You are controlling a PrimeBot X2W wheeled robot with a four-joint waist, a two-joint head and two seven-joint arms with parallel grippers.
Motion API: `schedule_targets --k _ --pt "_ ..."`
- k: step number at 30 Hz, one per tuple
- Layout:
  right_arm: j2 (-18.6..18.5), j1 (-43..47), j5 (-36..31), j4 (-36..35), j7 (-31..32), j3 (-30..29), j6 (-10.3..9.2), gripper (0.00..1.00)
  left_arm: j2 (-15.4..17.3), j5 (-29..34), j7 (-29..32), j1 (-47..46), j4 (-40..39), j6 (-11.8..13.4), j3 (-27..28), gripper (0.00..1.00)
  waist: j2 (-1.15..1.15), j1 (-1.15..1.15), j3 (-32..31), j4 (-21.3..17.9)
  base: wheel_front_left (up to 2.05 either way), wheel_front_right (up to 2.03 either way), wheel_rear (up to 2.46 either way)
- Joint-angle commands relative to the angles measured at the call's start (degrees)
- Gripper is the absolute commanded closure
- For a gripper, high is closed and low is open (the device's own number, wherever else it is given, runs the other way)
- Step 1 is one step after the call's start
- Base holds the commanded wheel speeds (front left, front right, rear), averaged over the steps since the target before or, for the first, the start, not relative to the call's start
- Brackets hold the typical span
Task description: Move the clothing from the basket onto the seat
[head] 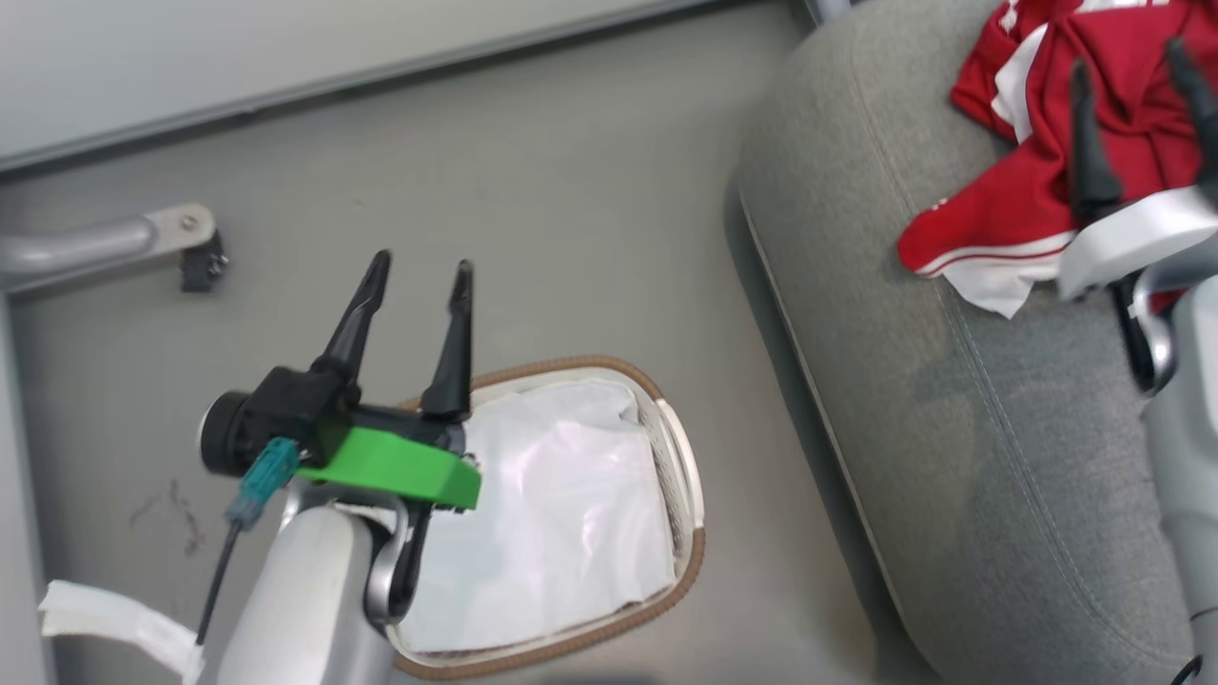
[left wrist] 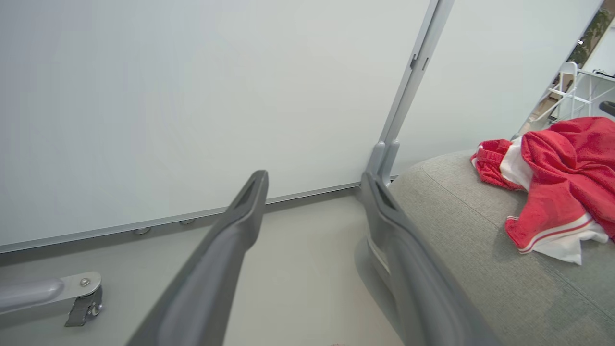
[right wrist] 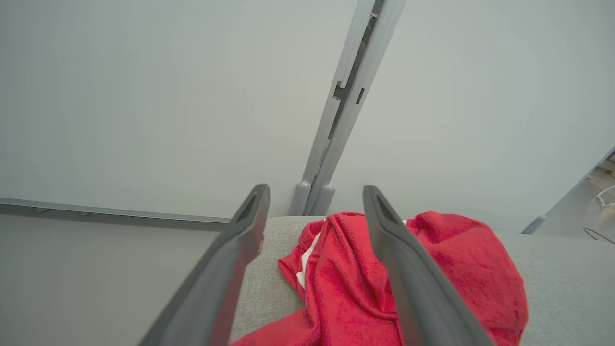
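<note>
Looking down from the head, the basket [head: 690, 561] stands on the floor. Where it is visible it shows its white cloth lining [head: 561, 514] and no red cloth. The clothing [head: 1028, 181] lies in a red heap on the seat [head: 952, 400], near the far corner. The left gripper [head: 422, 264] hangs over the basket's edge with its fingers spread and nothing between them. The right gripper [head: 1130, 59] hovers above the heap, fingers apart.

From the left wrist, the spread fingers frame bare floor and wall, and the clothing [left wrist: 567, 182] rests on the seat [left wrist: 461, 226] to one side.

From the right wrist, the wide fingers straddle the clothing [right wrist: 346, 283] without pinching it. The garments lie free on the cushion, so the task is not yet done.
</note>
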Motion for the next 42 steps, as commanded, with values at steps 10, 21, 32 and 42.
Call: schedule_targets --k 10,21,32,42 --pt "6.4 10.0 4.8 -1.9 0.0 4.8 -0.08 0.0 -0.3 -1.5 0.0 9.6 1.8 1.3 8.4 0.0 0.0 0.0 -12.4 8.6 0.0 0.0 0.0" --pt "12.5 22.8 6.5 -9.3 0.0 2.4 -0.08 0.0 -0.3 -1.9 0.0 18.4 1.6 1.7 14.1 0.0 0.0 0.0 -15.7 11.0 0.0 0.0 0.0" --pt "12.7 30.4 10.1 -11.8 0.0 4.8 -0.08 0.0 -0.3 -3.3 0.0 22.3 1.1 1.9 13.9 0.0 0.0 0.0 -16.9 11.1 0.0 0.0 0.0" --pt "12.7 30.8 10.2 -11.0 0.0 4.5 -0.08 0.0 -0.3 -3.3 0.0 21.9 1.3 2.0 13.0 0.0 0.0 0.0 -17.0 10.9 0.0 0.0 0.0"
